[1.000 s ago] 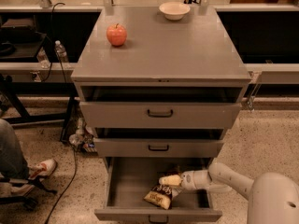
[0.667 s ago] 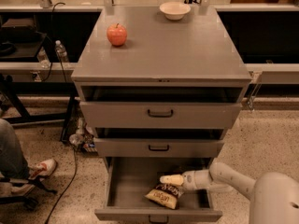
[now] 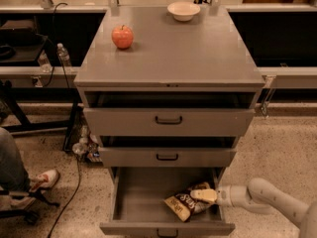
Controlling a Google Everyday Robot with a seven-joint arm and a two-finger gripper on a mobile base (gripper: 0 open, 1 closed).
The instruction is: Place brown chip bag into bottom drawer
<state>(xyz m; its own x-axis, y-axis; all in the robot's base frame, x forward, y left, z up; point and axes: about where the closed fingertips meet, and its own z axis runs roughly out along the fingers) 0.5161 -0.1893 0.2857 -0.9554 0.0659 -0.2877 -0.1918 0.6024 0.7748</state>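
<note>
One gripper (image 3: 205, 196) is hanging over the right end of the brown chip bag (image 3: 184, 206); whether it is gripping, I cannot tell. That bag is lying in the open bottom drawer (image 3: 143, 197), its long axis slanting front-left to back-right.

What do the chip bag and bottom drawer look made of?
Crinkly dark-brown chip bag: probably glossy plastic film, given its creases. Grey bottom drawer: likely matte painted metal, with flat even walls. The cream tool is at the bag.
</note>
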